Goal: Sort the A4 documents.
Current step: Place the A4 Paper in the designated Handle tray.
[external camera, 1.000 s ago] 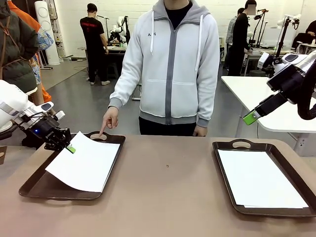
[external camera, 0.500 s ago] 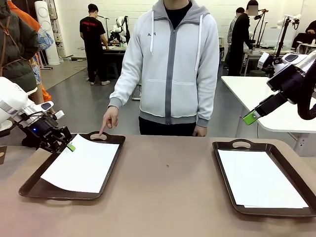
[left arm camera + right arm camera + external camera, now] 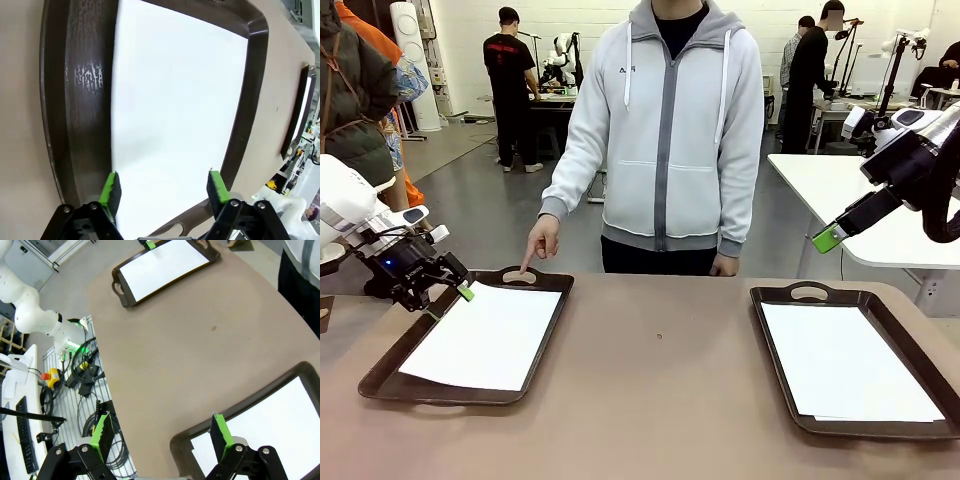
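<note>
Left pincer [image 3: 448, 292] was seen with jaws apart and nothing between them, poised over the far left corner of the left tray [image 3: 390, 377]. One A4 sheet [image 3: 485, 335] was observed lying flat inside that tray. Right pincer [image 3: 829, 238] was held high above the surface [image 3: 660, 400], jaws apart and empty. A second sheet [image 3: 845, 360] lay in the right tray [image 3: 775, 345]. A person's hand [image 3: 542, 240] pointed at the left tray's far handle.

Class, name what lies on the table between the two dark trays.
Bare brown tabletop with one tiny dark speck, front view, between left tray and right tray.
</note>
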Controlling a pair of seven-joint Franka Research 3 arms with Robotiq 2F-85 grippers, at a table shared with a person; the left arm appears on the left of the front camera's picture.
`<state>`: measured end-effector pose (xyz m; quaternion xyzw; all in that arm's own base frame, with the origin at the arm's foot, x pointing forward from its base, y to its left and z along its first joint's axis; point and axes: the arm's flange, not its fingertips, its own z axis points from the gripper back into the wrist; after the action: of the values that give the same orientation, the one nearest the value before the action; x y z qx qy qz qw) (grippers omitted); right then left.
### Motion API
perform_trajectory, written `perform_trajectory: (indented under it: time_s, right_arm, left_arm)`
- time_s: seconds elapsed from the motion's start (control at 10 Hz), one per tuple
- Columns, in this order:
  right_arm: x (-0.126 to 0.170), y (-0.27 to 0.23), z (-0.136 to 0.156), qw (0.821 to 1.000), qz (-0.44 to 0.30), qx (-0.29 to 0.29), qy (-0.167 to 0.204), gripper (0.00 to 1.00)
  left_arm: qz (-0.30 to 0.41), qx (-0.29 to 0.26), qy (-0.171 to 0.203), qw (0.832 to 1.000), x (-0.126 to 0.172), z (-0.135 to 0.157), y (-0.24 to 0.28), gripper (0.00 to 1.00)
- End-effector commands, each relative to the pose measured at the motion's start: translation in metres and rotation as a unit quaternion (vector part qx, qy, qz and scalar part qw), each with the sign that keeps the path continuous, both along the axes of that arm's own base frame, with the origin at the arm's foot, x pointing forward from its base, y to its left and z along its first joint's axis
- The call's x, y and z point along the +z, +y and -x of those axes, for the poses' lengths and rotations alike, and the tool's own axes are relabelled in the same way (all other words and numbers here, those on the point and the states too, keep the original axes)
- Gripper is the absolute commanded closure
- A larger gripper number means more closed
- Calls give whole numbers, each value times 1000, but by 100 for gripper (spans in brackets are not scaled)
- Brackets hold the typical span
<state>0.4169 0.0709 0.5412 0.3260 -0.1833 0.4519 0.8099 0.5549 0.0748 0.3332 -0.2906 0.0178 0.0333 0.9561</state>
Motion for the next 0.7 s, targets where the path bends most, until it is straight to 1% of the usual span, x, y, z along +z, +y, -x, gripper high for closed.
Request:
perform_trajectory:
  time_s: [0.0,0.3,0.4,0.5,0.6]
  right_arm:
    - [0,0,0,1000,-5,3,0,0]
    - [0,0,0,1000,-5,3,0,0]
    - [0,0,0,1000,-5,3,0,0]
    - [0,0,0,1000,-5,3,0,0]
    - [0,0,0,1000,-5,3,0,0]
  left_arm:
    - [-13,8,7,1000,7,0,1,0]
    - [-7,13,-1,1000,9,0,0,0]
    - [20,23,1,1000,9,0,-1,0]
    - [0,1,-3,1000,4,0,1,0]
    - [0,1,-3,1000,4,0,1,0]
